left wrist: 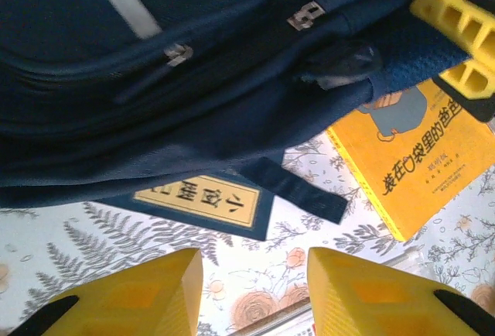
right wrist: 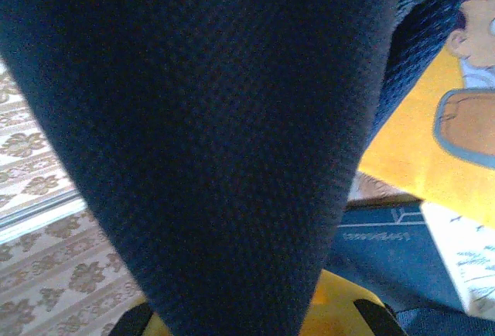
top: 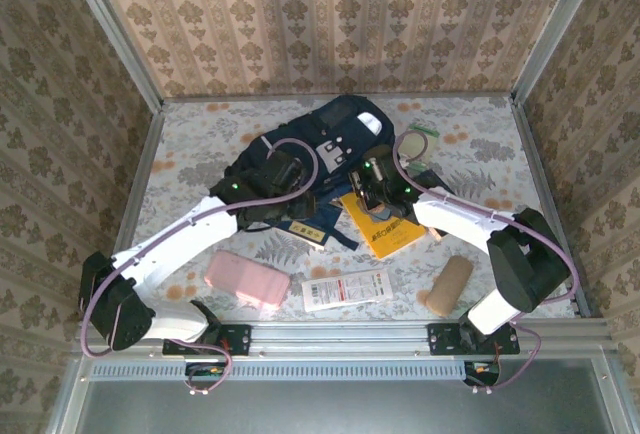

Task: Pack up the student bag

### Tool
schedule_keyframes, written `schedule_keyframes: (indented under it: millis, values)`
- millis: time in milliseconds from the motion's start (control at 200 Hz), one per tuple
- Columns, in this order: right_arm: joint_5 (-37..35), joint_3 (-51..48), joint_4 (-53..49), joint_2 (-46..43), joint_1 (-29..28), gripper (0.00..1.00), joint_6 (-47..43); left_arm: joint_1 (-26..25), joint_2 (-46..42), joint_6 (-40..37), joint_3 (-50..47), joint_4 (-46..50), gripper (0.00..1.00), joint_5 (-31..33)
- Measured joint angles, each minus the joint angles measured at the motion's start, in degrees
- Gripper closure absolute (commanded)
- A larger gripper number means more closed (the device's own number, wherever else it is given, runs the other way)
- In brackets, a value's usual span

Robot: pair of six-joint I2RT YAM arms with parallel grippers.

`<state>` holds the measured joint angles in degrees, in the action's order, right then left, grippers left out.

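Tabletop [top: 185,149] in top view carries student bag [top: 330,139] at mid-rear; left gripper [top: 290,194] at its near edge, right gripper [top: 372,186] at its right side, over yellow book [top: 388,229]. Left wrist view: left gripper jaws apart, nothing between, navy booklet [left wrist: 203,200] poking out from under bag. Right wrist view: right gripper clamped shut on bag's navy mesh fabric.

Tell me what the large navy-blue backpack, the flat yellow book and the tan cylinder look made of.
The large navy-blue backpack: matte woven fabric, likely synthetic; mesh weave and stitched seams show close up. The flat yellow book: paper, with a smooth printed cover and a slight sheen. The tan cylinder: matte, maybe cork or wood; too small to tell.
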<state>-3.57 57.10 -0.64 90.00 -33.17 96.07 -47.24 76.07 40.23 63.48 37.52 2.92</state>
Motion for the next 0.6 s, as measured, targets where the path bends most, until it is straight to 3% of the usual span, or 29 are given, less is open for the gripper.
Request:
schedule_keyframes:
  millis: [220,465,600]
  values:
    - [-0.79,3.06,-1.55,0.00,-0.92,1.00,1.66,-4.57,1.88,1.66,-5.88,-10.29,0.51,2.49]
    - [-0.76,4.81,-2.43,-0.07,-1.22,1.00,1.73,-5.20,8.44,1.27,-5.97,-19.98,0.47,5.25]
    - [-0.76,4.81,-2.43,-0.20,-1.22,1.00,1.90,-5.22,11.54,0.61,-4.35,-20.59,0.47,8.37]
